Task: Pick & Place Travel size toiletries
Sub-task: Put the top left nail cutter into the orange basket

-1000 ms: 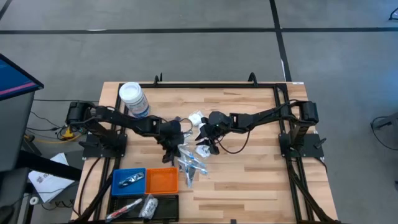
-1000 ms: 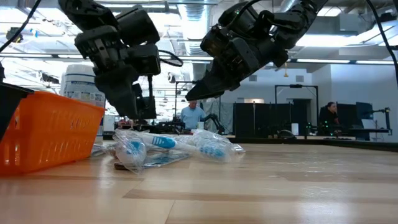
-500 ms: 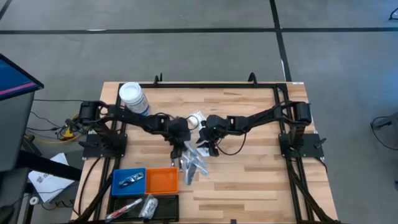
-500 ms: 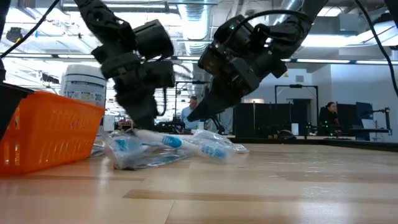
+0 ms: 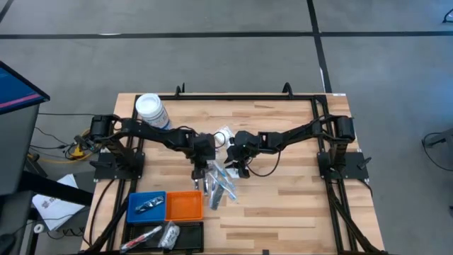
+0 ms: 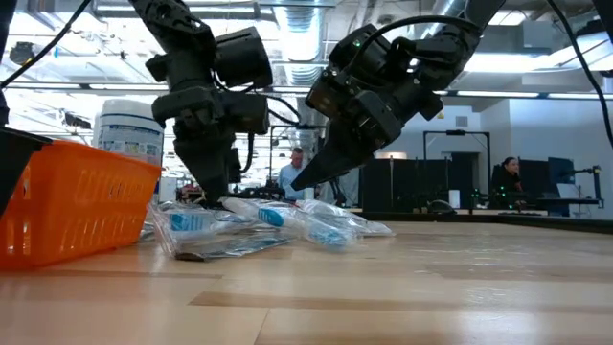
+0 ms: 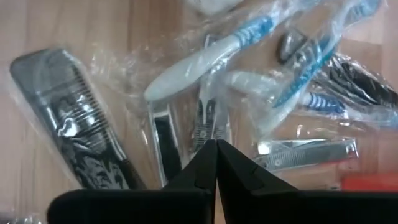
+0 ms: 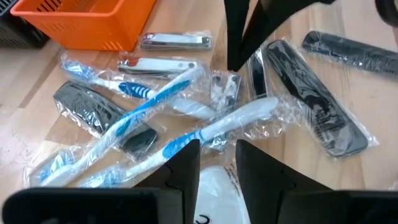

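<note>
The travel size toiletries lie in a loose pile on the wooden table: wrapped blue-and-white toothbrushes, nail clippers and black combs. My left gripper is shut and points steeply down into the middle of the pile. My right gripper hangs open just above the pile's far right side. A white packet shows between its fingers. My left gripper's shut fingertips come from above onto the clear wrapper of a nail clipper in the middle of the pile, which lies flat on the table. My right gripper has the white packet between its fingers; whether they touch it I cannot tell.
An orange tray, a blue tray and a black tray stand at the near left, the last two with items in them. A white-lidded jar stands at the far left. People stand in the room beyond.
My left gripper has moved toward the table's far edge, over the pile, and has tipped to point more steeply down. The wrapped toothbrushes have shifted a little on the table. My right gripper has sunk slightly toward the pile.
</note>
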